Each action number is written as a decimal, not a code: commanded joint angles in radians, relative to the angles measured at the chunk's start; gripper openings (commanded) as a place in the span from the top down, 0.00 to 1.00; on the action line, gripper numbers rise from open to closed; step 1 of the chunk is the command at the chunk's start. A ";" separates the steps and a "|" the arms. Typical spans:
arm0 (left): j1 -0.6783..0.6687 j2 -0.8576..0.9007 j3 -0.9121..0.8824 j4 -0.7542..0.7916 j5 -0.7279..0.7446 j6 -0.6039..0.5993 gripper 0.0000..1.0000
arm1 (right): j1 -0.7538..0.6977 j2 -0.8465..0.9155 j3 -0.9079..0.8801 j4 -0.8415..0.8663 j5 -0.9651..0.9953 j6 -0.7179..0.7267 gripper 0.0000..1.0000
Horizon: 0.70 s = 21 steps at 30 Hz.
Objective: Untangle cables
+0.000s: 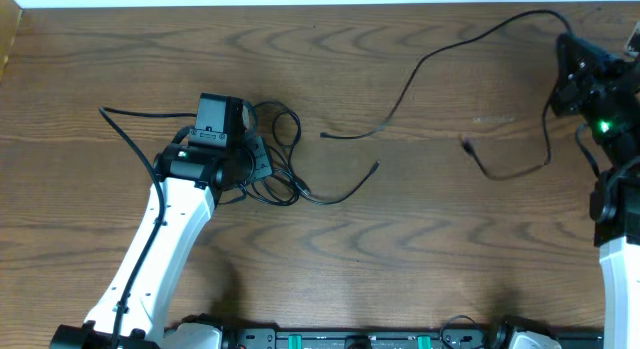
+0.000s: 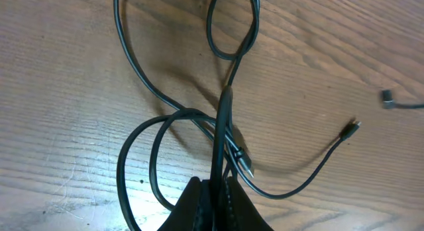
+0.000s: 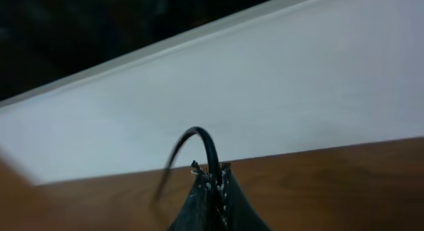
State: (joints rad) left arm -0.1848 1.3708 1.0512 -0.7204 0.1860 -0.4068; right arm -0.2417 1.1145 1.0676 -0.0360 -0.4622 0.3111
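Left jaws clamped on coiled cable, low over its loops; right jaws clamped on long cable.

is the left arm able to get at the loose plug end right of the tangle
Not yet, probably: the plug end lies in the open nearby, but the left gripper is shut on a black cable.

table: brown wood, darker wavy grain lines.
coiled cable: black all over, plug too.
long cable: black, a thin dark line on the brown.
left arm: white shell, black wrist.
right arm: white below, black above, one green light.
left gripper: black.
right gripper: black, pale specks along the edges.
wall: white, dark above it.
rail: black with green marks.
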 commanded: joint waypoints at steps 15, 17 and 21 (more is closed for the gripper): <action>0.002 0.000 -0.001 -0.001 0.013 0.002 0.92 | -0.017 0.276 0.049 0.394 0.585 -0.582 0.99; 0.002 0.000 -0.001 0.000 0.013 0.002 0.92 | -0.038 0.311 0.074 0.396 0.584 -0.649 0.99; 0.002 0.000 -0.001 0.000 0.013 0.002 0.92 | -0.095 0.388 0.148 0.396 0.584 -0.686 0.99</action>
State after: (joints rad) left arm -0.1848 1.3708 1.0512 -0.7208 0.1898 -0.4068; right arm -0.2947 1.4586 1.1484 0.3561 0.0769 -0.2684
